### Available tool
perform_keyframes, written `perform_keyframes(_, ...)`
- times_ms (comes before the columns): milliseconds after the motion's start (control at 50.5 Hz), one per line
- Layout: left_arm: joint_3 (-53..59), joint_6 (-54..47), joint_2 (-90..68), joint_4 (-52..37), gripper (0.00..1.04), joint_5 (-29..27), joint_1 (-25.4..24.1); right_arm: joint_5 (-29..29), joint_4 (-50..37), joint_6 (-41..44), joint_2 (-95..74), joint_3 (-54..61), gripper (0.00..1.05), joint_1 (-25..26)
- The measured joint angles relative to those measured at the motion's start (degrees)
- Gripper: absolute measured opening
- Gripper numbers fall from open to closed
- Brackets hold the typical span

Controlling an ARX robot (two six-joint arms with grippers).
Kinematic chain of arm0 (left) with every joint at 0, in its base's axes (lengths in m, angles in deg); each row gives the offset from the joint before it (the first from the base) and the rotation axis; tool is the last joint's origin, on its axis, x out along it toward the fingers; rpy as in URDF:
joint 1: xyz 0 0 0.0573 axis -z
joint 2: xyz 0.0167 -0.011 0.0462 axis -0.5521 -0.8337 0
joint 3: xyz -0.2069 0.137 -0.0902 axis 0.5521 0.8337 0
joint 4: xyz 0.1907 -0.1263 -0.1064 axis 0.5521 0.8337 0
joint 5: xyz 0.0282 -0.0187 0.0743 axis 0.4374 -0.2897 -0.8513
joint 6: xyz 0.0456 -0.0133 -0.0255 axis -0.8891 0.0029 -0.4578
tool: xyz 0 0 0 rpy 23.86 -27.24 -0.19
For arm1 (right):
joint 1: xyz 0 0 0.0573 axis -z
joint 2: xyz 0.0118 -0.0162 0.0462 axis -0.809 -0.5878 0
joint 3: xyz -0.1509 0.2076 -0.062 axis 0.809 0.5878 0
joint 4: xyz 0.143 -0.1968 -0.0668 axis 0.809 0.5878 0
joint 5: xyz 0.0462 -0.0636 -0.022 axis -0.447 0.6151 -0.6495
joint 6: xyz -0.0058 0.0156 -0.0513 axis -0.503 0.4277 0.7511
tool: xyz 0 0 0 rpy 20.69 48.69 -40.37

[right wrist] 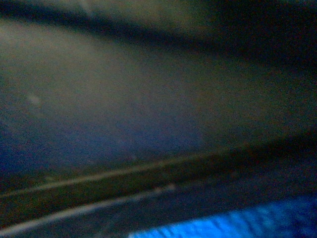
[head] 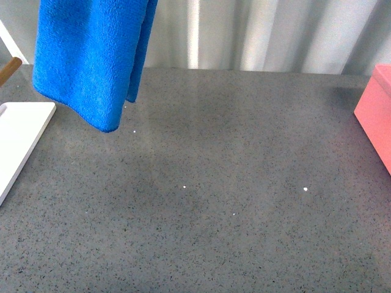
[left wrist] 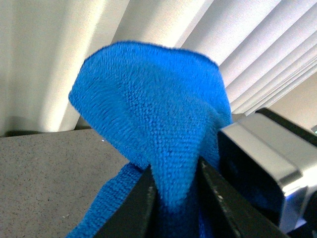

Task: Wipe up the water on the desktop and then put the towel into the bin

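Front view: the bright blue, fuzzy microfibre towel (head: 91,61) hangs limp from beyond the top edge at the far left. Its lowest corner appears to be clear of the glossy, dark grey, speckled stone table (head: 232,232). It hangs beside the flat white board (head: 18,143) lying at the table's left edge. A pink box (head: 376,113) sits at the right edge, well apart from the towel. A few small white specks (head: 305,189) dot the middle of the table.

In the left wrist view, the left pincer (left wrist: 176,191) is clamped tight on a bunched fold of the towel. Its dark fingers (left wrist: 136,208) press the cloth from both sides, and more cloth trails below. The right wrist view is dark. No view shows the right pincer, so I cannot tell its state.
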Motion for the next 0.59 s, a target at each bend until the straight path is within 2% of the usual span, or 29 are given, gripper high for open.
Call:
perform_keyframes(158, 0.13, -0.02, 0.00, 0.02, 0.47, -0.44, 0.00, 0.70, 0.35, 0.13, 0.44, 1.90, 0.20, 0.07)
perform_keyframes(277, 0.15, -0.02, 0.00, 0.02, 0.60, -0.39, -0.02, 0.92, 0.74, 0.26, 1.29, 2.54, 0.09, 0.48)
perform_keyframes(435, 0.15, 0.00, 0.00, 0.02, 0.79, -0.57, -0.02, 1.31, 0.85, 0.31, 2.36, 3.26, 0.08, 0.98)
perform_keyframes(554, 0.15, -0.02, 0.00, 0.02, 0.99, -0.63, -0.02, 1.27, 1.64, 0.74, 3.65, 3.98, 0.08, 1.49)
perform_keyframes(594, 0.15, -0.04, 0.00, 0.02, 0.99, -0.59, -0.02, 1.22, 3.17, 1.01, 4.00, 3.98, 0.08, 1.62)
